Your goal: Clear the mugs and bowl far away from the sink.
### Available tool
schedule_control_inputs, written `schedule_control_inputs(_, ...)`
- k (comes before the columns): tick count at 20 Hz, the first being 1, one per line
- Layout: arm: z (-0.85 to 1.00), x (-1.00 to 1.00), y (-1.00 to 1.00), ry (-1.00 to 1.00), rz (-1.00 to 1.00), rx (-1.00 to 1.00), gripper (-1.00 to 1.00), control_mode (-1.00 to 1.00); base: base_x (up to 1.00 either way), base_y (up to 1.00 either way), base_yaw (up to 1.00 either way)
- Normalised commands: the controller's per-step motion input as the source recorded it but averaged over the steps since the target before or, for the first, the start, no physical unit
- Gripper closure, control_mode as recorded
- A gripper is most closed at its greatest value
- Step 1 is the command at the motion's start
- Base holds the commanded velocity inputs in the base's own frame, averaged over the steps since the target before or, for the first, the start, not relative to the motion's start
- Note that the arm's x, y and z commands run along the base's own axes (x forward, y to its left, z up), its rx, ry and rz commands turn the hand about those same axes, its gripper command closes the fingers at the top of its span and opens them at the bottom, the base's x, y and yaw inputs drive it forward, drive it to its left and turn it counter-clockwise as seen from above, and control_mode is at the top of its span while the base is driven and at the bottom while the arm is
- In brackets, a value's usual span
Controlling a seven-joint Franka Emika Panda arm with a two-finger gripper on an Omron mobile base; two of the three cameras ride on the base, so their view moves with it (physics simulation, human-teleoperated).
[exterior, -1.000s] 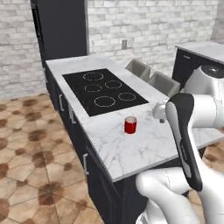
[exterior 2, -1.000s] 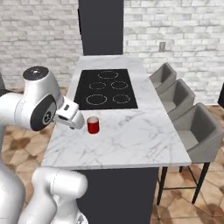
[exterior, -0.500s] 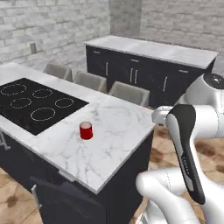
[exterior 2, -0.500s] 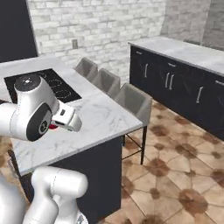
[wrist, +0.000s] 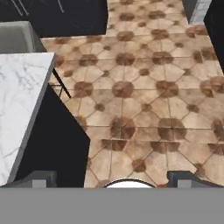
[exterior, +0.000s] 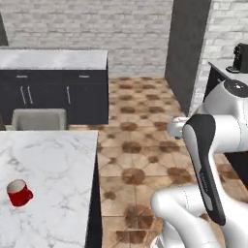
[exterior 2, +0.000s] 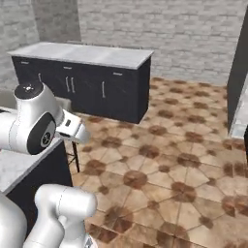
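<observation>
A glossy red mug (exterior: pixel 18 192) stands on the white marble island (exterior: pixel 48 160), at the lower left of the left base view. My gripper (wrist: pixel 113 179) hangs off the island's right side, over the brown tiled floor and well to the right of the mug. Its fingertips (wrist: pixel 41 178) stand wide apart with nothing between them, so it is open. From the right base view the hand (exterior 2: pixel 72 128) juts out beside the island's corner. The bowl and the sink are out of view.
A grey chair (exterior: pixel 38 118) stands at the island's far edge. Dark cabinets with a marble top (exterior 2: pixel 82 77) run along the brick wall. A tall dark column (exterior: pixel 186 53) and a counter with a coffee machine (exterior: pixel 239 57) are at the right. Tiled floor (exterior 2: pixel 169 160) lies between.
The whole picture has swung round as the base turned: the stovetop has left the views and the red mug now sits at the lower left. The gripper stays open.
</observation>
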Motion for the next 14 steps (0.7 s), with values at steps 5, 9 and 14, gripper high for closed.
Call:
schedule_control_inputs(5, 0.0, 0.0, 0.0, 0.0, 0.0, 0.0, -1.0, 1.0, 0.0, 0.0, -1.0)
schedule_control_inputs(9, 0.0, 0.0, 0.0, 0.0, 0.0, 0.0, -1.0, 1.0, 0.0, 0.0, -1.0)
schedule_control_inputs(14, 0.0, 0.0, 0.0, 0.0, 0.0, 0.0, -1.0, 1.0, 0.0, 0.0, -1.0)
